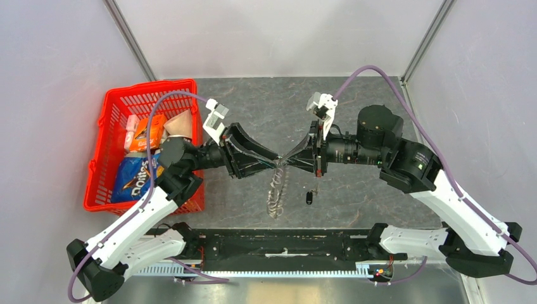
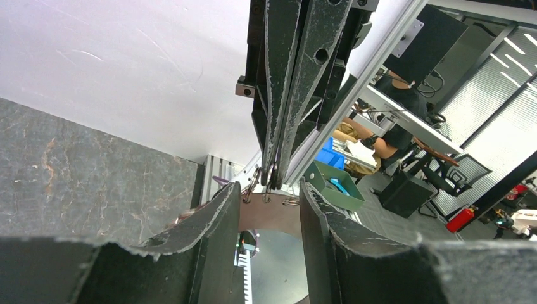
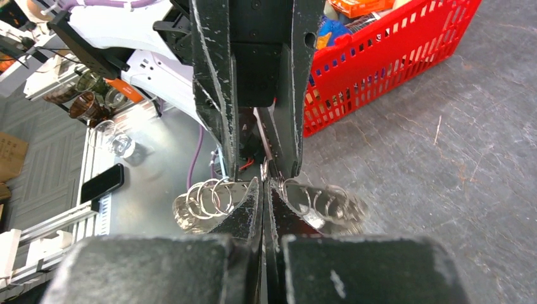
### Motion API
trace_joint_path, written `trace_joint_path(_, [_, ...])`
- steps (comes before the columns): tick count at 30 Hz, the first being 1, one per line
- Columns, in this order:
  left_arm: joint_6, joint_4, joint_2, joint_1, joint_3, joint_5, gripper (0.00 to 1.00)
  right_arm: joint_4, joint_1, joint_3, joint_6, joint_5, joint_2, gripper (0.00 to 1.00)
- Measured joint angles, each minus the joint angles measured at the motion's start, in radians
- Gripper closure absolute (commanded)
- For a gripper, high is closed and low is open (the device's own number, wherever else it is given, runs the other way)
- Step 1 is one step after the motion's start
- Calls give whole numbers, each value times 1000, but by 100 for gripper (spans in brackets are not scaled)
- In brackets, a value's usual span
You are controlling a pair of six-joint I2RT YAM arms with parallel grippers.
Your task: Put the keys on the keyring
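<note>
The keyring point(image 1: 276, 190) is a brown strap carrying several metal rings and clear tags. It hangs in mid-air over the table's middle. My right gripper point(image 1: 287, 159) is shut on its top, with rings point(image 3: 212, 196) fanned to either side of my pinched right gripper point(image 3: 264, 183). My left gripper point(image 1: 273, 158) meets it tip to tip. In the left wrist view my left gripper point(image 2: 269, 190) stands open, and the strap point(image 2: 269, 215) shows across the gap. I cannot tell whether the fingers touch it. One of the keys point(image 1: 309, 197), small and black, hangs right of the hanging cluster.
A red basket point(image 1: 111, 126) with snack bags stands at the table's left side, also visible behind the arms as the red basket point(image 3: 380, 69) in the right wrist view. The arms' base rail point(image 1: 278, 244) runs along the near edge.
</note>
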Motion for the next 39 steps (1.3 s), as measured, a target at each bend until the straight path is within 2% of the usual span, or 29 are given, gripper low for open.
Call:
trace_joint_path(6, [-7, 8, 0, 0, 0, 13, 62, 28, 0, 0, 19, -20, -2, 100])
trace_joint_path(29, [-52, 92, 12, 0, -12, 19, 69, 50, 0, -18, 35, -67, -9, 100])
trace_joint_path(39, [-68, 115, 19, 0, -13, 24, 87, 60, 0, -27, 36, -72, -18, 100])
